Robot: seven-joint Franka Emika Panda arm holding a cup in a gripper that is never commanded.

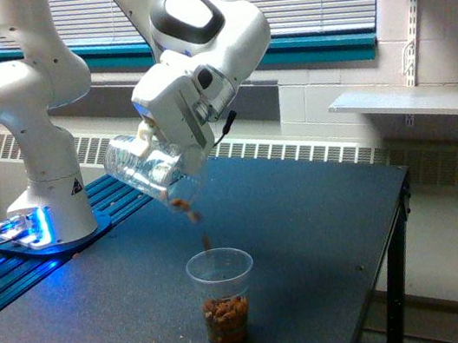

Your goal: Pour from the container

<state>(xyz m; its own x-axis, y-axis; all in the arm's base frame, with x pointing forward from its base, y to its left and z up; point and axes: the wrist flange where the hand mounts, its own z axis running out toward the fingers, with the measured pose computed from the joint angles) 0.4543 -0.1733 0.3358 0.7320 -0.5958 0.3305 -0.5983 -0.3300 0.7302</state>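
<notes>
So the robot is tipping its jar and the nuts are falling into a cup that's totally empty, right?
Not quite. The exterior view shows the cup already has brown nuts piled at its bottom. The rest is right: the gripper tips the jar and pieces fall toward the cup.

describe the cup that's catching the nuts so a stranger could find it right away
Start at the dark table in front of the white robot arm and look near its front edge, directly below the tilted container held in the tool. The cup stands upright there, smaller, tapered, clear, with brown pieces at its bottom.
</notes>
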